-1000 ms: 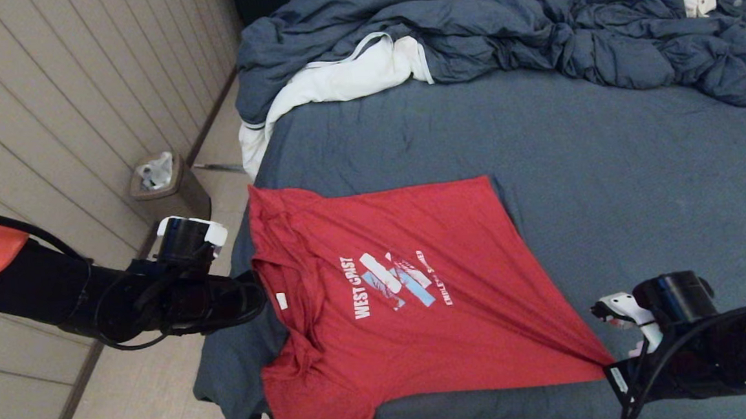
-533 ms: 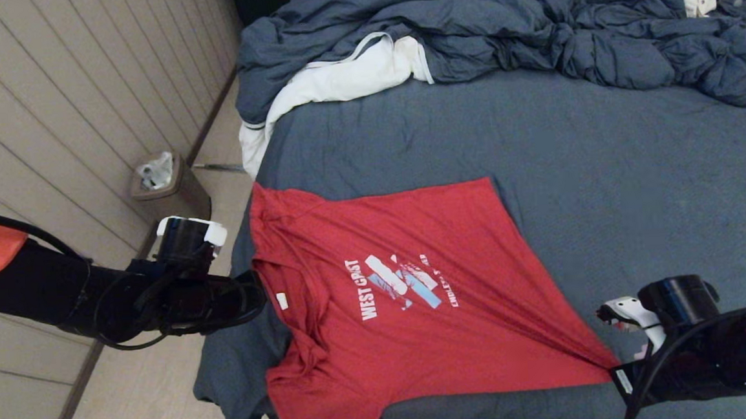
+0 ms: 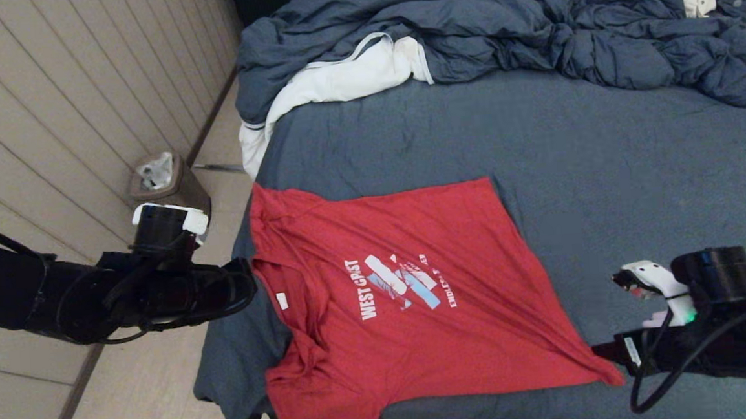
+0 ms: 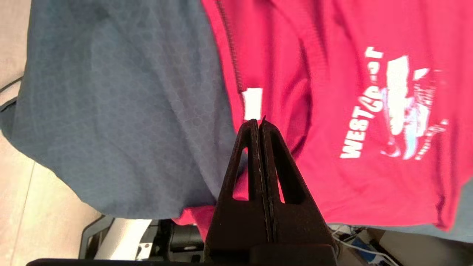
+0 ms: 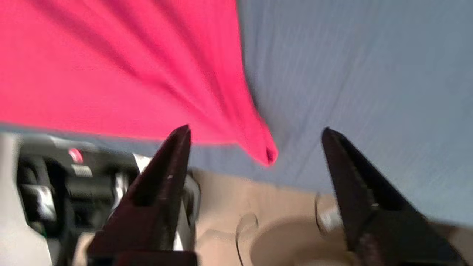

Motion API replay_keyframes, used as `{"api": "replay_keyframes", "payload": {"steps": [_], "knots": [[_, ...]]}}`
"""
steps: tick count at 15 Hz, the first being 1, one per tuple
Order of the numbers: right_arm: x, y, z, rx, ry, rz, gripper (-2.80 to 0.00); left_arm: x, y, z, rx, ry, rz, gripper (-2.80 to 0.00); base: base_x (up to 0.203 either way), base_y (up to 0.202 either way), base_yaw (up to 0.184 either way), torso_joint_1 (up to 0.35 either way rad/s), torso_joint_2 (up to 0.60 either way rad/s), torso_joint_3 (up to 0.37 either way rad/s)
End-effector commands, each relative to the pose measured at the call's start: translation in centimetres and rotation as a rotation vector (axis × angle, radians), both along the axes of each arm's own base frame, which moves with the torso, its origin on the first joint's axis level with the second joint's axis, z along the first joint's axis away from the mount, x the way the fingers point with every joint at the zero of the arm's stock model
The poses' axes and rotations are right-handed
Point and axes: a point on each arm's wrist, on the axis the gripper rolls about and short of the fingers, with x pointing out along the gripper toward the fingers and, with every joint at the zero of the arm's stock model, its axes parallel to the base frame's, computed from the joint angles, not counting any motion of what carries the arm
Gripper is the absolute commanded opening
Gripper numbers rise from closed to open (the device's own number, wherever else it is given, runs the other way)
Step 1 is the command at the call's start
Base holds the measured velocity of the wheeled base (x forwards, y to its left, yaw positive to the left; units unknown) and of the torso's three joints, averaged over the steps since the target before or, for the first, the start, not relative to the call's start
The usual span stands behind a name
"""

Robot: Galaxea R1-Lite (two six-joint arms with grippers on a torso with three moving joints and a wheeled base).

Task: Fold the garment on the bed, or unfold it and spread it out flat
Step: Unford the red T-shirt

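one red shirt [image 3: 411, 298] is lying spread print-side up across the lower middle of the head view, on the one bed [image 3: 604, 169], its collar end reaching the bed's left edge and a bottom corner tapering toward the lower right. the print is reading "west coast" in white, beside white and light-blue bars; a smaller line of white lettering next to it is too small to make out. one small white tag [image 3: 281, 301] is sitting at the neck, and nothing can be read on it.

two grippers are showing. the left gripper [image 3: 248, 288] is hanging at the left of the frame, just beside the collar; in the left wrist view its fingers [image 4: 255, 147] are pressed together with nothing between them, tips pointing at the tag [image 4: 252, 103]. the right gripper [image 3: 605, 354] is sitting at the lower right, just beside the shirt's corner; in the right wrist view its fingers [image 5: 173, 155] are standing wide apart and the corner [image 5: 268, 153] is lying free between them, touched by neither.

one rumpled duvet [image 3: 498, 27] is filling the top of the frame, with one white cloth [image 3: 339, 79] poking out beneath it at the upper left. one bin [image 3: 164, 183] is standing on the floor at the left.
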Motion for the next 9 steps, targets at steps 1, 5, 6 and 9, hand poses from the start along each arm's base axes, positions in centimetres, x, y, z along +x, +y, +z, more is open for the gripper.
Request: {"api": "replay_keyframes", "payload": {"steps": [1, 5, 6, 9], "knots": [[0.7, 0.3, 3.2, 0.013, -0.144, 0.002, 0.00, -0.1, 0.1, 0.5, -0.010, -0.018, 0.003, -2.80, 0.000, 0.000, 0.000, 0.000, 0.00, 0.000], [5.6, 3.1, 6.9, 0.095, -0.238, 0.048, -2.80, 1.2, -0.4, -0.1, -0.004, -0.060, -0.012, -2.80, 0.000, 0.000, 0.000, 0.000, 0.00, 0.000], [7.0, 4.1, 7.8, 0.107, -0.253, 0.073, -2.80, 1.7, -0.7, 0.1, 0.007, -0.085, -0.031, -2.80, 0.000, 0.000, 0.000, 0.000, 0.00, 0.000], [11.5, 7.3, 10.2, 0.135, -0.306, 0.144, -2.80, 3.2, -2.1, 0.8, 0.063, -0.159, -0.108, -2.80, 0.000, 0.000, 0.000, 0.000, 0.00, 0.000]]}}
